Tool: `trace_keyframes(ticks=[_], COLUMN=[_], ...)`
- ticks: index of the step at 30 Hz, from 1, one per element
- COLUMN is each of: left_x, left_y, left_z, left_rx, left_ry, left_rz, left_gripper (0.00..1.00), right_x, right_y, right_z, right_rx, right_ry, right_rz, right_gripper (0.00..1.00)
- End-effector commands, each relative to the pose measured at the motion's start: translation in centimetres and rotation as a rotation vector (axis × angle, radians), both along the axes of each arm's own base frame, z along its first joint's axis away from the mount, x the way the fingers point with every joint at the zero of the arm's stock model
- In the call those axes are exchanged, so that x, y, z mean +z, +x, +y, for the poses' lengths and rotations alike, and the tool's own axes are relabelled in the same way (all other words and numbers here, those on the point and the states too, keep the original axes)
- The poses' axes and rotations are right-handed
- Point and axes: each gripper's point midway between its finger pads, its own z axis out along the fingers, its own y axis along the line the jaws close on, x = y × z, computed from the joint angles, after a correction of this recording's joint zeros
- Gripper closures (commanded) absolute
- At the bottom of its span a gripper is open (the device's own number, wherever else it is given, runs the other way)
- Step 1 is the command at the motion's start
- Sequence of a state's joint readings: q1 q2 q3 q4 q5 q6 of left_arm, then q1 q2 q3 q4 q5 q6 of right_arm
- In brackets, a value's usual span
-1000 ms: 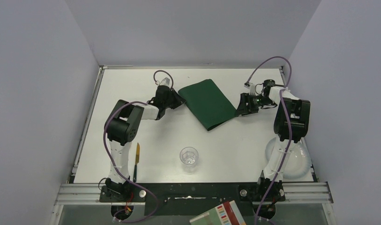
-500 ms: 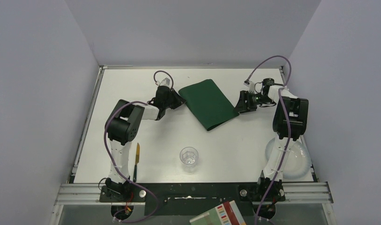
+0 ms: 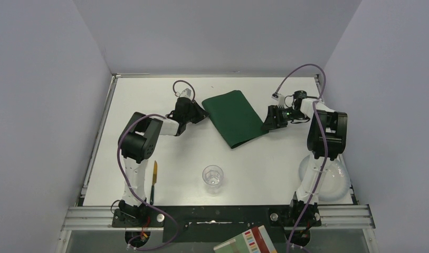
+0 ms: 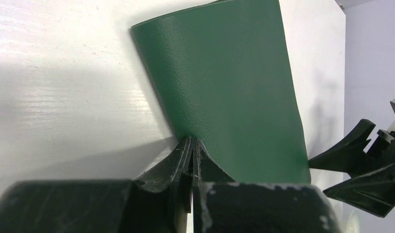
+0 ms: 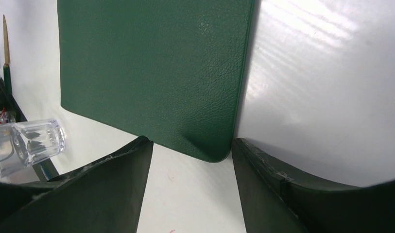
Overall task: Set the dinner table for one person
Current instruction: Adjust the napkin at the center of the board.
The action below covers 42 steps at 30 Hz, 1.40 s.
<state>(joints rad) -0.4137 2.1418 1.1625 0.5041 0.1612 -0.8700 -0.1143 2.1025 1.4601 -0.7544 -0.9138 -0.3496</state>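
The dinner table is a white top with a thin metal rim. A dark green placemat lies askew at its far middle. My left gripper is shut on the placemat's left edge; in the left wrist view the fingertips pinch it. My right gripper is open at the mat's right corner, which sits between the fingertips, touching the right one. A clear glass, a knife and a translucent plate lie near the front.
The plate lies at the front right, partly under my right arm. The glass stands at the front middle and the knife at the front left. Grey walls close in three sides. A book lies below the front rail.
My right gripper has moved left, up to the placemat's right corner. The placemat has shifted slightly. The left gripper stays put.
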Motion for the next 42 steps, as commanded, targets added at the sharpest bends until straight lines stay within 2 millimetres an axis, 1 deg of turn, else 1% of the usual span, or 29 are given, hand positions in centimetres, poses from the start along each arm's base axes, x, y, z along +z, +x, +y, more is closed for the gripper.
trace_keyframes(ticks=[1, 6, 11, 15, 20, 23, 26, 28, 32, 35, 39, 42], left_x=[-0.3, -0.2, -0.2, -0.3, -0.5, -0.3, 1.1, 2.6, 5.1, 6.4, 7.5, 7.3], left_y=[-0.7, -0.7, -0.7, -0.8, -0.8, -0.7, -0.6, -0.3, -0.2, -0.4, -1.0, -1.1], left_z=[-0.1, 0.0, 0.2, 0.3, 0.3, 0.2, 0.5, 1.2, 2.7, 3.2, 2.8, 1.8], left_rx=[-0.022, -0.021, -0.019, -0.018, -0.017, -0.018, -0.014, -0.005, 0.014, 0.013, -0.013, -0.038], left_ry=[0.025, 0.030, 0.040, 0.042, 0.044, 0.041, 0.044, 0.049, 0.042, 0.030, 0.000, -0.040], left_rz=[0.003, 0.001, -0.005, -0.003, 0.001, 0.004, -0.019, -0.051, -0.092, -0.108, -0.128, -0.131], left_gripper=[1.00, 1.00, 1.00, 1.00, 1.00, 1.00, 1.00, 1.00, 1.00, 1.00, 1.00, 1.00], right_x=[-3.9, -4.5, -4.2, -4.2, -4.0, -4.1, -4.2, -4.4, -4.9, -5.4, -5.8, -6.0], right_y=[-5.5, -7.3, -8.4, -9.5, -9.9, -10.0, -9.9, -9.8, -9.8, -9.7, -9.6, -9.3], right_z=[-1.2, -1.6, -2.3, -2.2, -2.5, -3.1, -4.2, -4.9, -5.5, -5.6, -5.5, -5.5], right_rx=[0.038, 0.057, 0.077, 0.101, 0.112, 0.114, 0.104, 0.086, 0.065, 0.058, 0.055, 0.042], right_ry=[-0.127, -0.150, -0.167, -0.159, -0.177, -0.209, -0.252, -0.270, -0.272, -0.279, -0.273, -0.271], right_rz=[0.188, 0.238, 0.270, 0.312, 0.318, 0.323, 0.309, 0.304, 0.309, 0.306, 0.311, 0.311], right_gripper=[0.36, 0.36, 0.34, 0.34, 0.33, 0.33, 0.33, 0.33, 0.33, 0.33, 0.33, 0.34])
